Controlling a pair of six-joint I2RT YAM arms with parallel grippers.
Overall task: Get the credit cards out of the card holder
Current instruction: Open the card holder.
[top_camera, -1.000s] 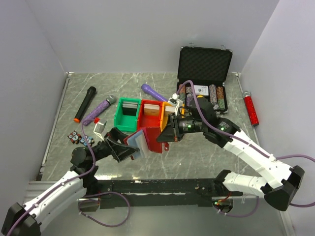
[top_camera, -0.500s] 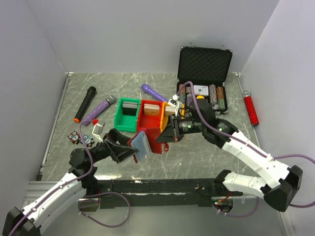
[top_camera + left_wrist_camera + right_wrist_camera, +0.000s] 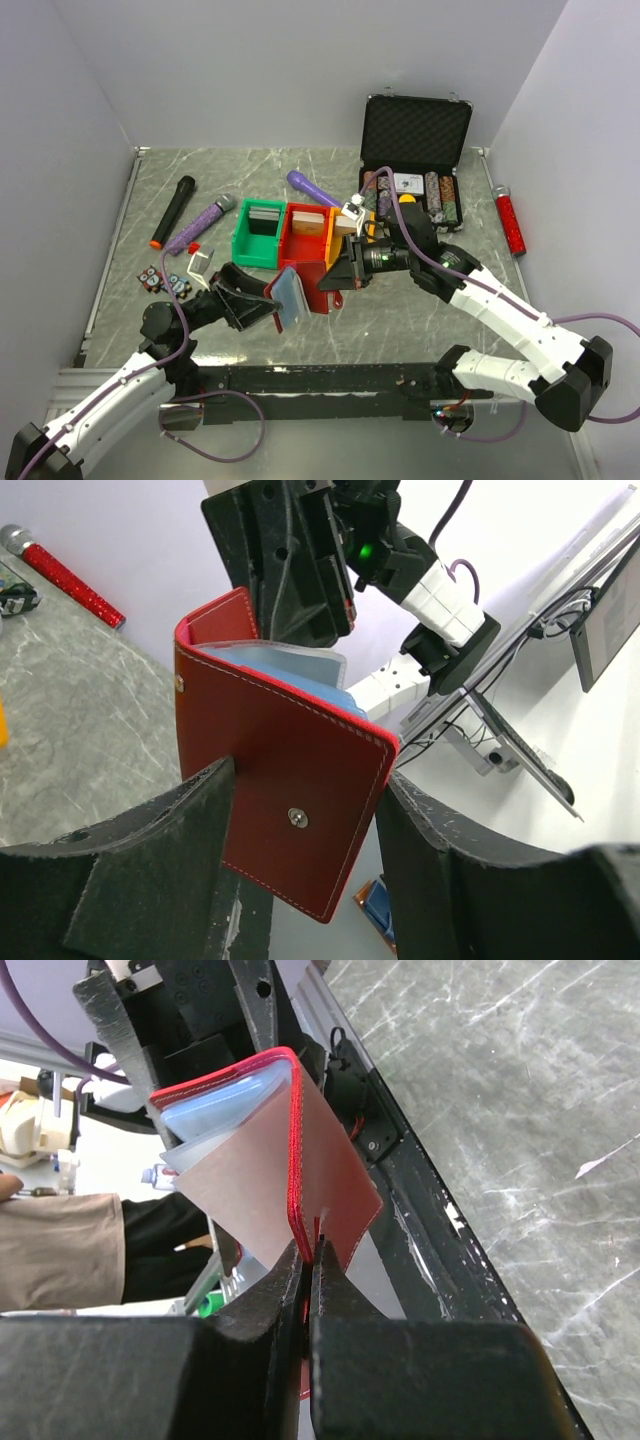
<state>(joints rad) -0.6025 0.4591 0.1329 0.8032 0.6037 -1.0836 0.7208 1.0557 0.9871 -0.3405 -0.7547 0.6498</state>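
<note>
Grey marbled table (image 3: 380, 320), white-walled enclosure. Small dark-red stitched folding card holder (image 3: 292, 296), aloft just left of frame centre, half open. Left gripper (image 3: 305, 780): fingers spread wide, at one panel's side edges. Right gripper (image 3: 308, 1252): pressed together on the other flap's rim. Light, pliable, likely to flex; the covers' edges are where to take hold; cards not discernible.

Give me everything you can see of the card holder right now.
The card holder is a small dark-red, leather-looking folding wallet with pale stitching, metal snap studs and pale blue inner sleeves. It is held above the table, partly open. The left gripper is part open at one cover; the right gripper pinches the other cover's edge. Whether cards sit in the sleeves cannot be told.
</note>
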